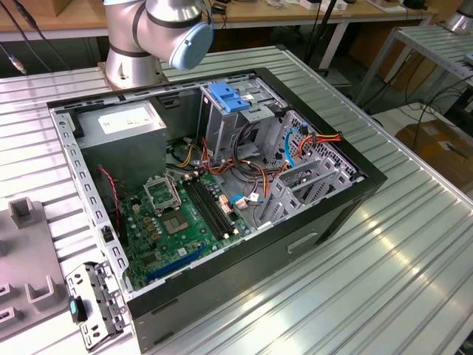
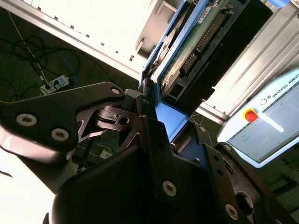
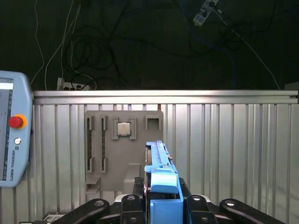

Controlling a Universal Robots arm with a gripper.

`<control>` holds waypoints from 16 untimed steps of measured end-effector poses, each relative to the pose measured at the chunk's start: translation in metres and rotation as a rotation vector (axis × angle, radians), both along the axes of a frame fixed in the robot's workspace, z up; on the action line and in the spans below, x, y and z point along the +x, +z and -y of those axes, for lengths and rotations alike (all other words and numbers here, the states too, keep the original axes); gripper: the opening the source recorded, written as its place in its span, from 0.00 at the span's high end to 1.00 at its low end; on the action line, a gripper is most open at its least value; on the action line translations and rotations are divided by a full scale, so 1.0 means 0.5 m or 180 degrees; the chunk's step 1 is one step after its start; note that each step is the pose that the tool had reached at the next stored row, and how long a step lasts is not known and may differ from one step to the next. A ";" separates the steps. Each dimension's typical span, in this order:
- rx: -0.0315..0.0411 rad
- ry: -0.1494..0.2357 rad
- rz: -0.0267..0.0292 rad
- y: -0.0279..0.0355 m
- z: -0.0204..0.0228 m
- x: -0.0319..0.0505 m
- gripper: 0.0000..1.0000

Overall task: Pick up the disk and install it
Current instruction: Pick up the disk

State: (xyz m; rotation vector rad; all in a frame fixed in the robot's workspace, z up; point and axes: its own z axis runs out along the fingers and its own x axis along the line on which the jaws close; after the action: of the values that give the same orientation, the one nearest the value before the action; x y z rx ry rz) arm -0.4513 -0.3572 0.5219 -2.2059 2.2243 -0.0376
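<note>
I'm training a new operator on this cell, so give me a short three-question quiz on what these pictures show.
1. True or false: the gripper is clamped on the disk.
2. In the first wrist view, what sits in the grey fixture plate? A) a screwdriver B) a square chip C) a fan
3. Fill in: in the exterior view, the computer case lies with its side panel ___, leaving the motherboard exposed.
Key: 1 true; 2 B; 3 off.
</note>
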 end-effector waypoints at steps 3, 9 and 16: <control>0.0000 0.0000 0.0000 0.000 0.0000 0.004 0.63; 0.0000 0.0000 0.0000 0.000 0.0000 0.012 0.63; 0.0000 0.0000 0.0000 0.000 0.0000 0.019 0.63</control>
State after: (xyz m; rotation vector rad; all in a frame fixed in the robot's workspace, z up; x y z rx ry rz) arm -0.4416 -0.3573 0.5219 -2.2060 2.2242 -0.0376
